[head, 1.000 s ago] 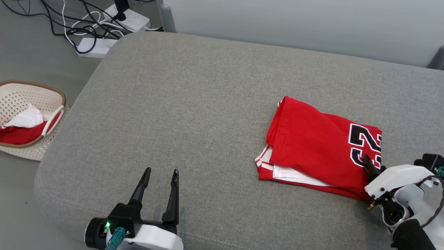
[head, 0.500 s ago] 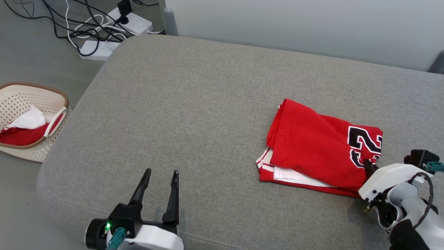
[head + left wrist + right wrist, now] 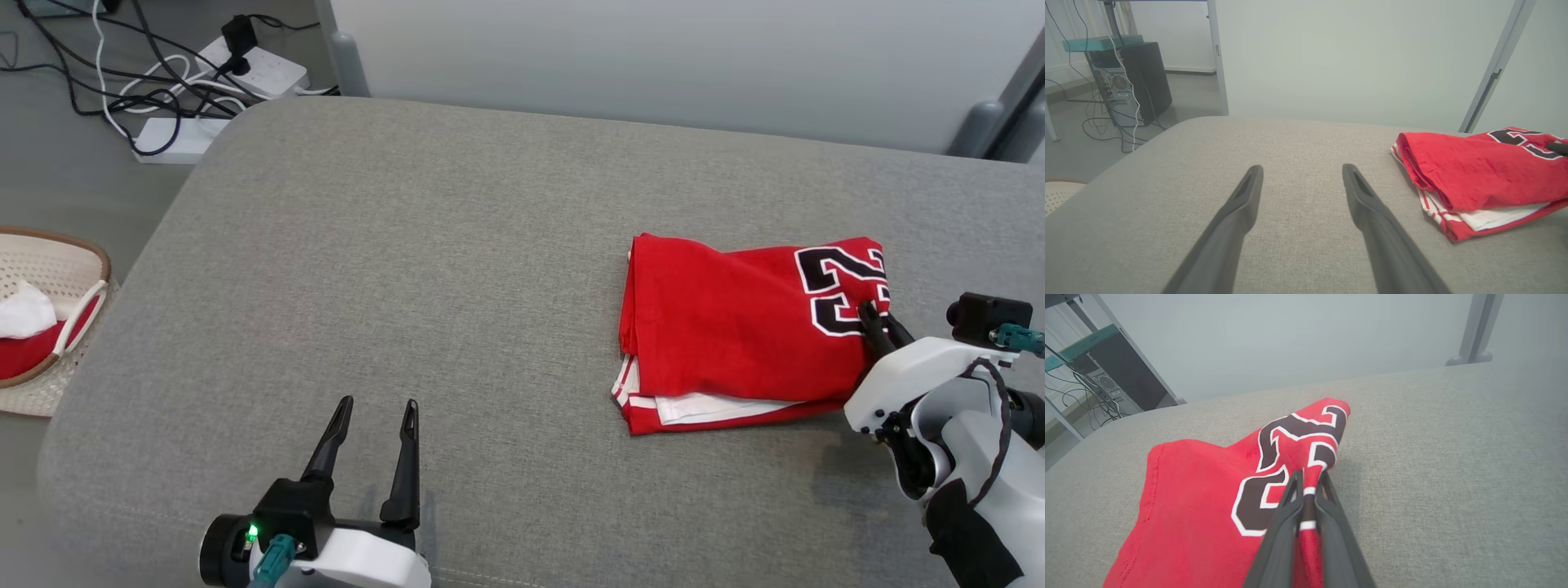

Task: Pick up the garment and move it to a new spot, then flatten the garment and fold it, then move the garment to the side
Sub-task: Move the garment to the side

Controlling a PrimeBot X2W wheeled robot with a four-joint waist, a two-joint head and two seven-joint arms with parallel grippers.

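Note:
The garment is a folded red jersey with black, white-edged numerals and white trim, lying on the right half of the grey cushion. My right gripper is shut on the garment's right edge at the numerals; in the right wrist view the gripper pinches a ridge of the red cloth between its dark fingers. My left gripper stands open near the front edge, well left of the garment, with nothing between its fingers. In the left wrist view the gripper points over bare cushion, the garment at the right.
A cream basket holding red and white cloth sits on the floor at the left. Power strips and cables lie on the floor beyond the cushion's far left corner. A grey wall and metal posts stand behind.
My right gripper has shut on the garment's right edge and dragged it so the numeral end swung away from me. The head view has shifted. The left arm has not moved.

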